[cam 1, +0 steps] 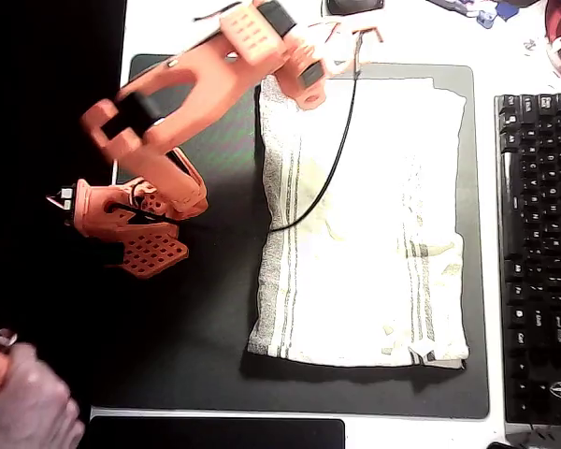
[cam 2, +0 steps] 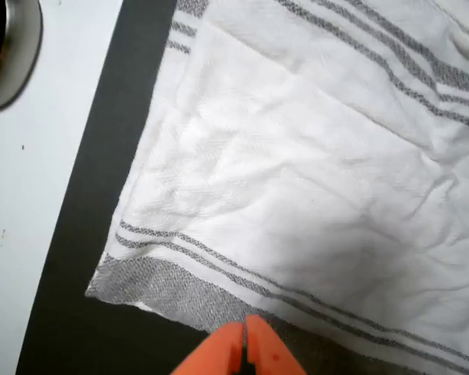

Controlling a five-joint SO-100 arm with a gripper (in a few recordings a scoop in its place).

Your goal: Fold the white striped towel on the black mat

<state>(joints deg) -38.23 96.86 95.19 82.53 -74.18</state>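
The white striped towel (cam 1: 365, 224) lies spread out on the black mat (cam 1: 215, 309), with grey stripes near its left and right edges. My orange arm reaches from the left of the overhead view up to the top, and its gripper (cam 1: 122, 223) hangs near the towel's upper edge. In the wrist view the towel (cam 2: 297, 180) is seen from above, one striped corner (cam 2: 109, 285) near the mat's (cam 2: 70, 320) border. The gripper (cam 2: 246, 337) sits at the bottom with its orange tips pressed together, shut on nothing.
A black cable (cam 1: 332, 159) runs from the arm across the towel's upper left part. A black keyboard (cam 1: 538, 253) stands right of the mat. A person's hand (cam 1: 19, 402) is at the lower left. A round metal object (cam 2: 8, 55) sits on the white table.
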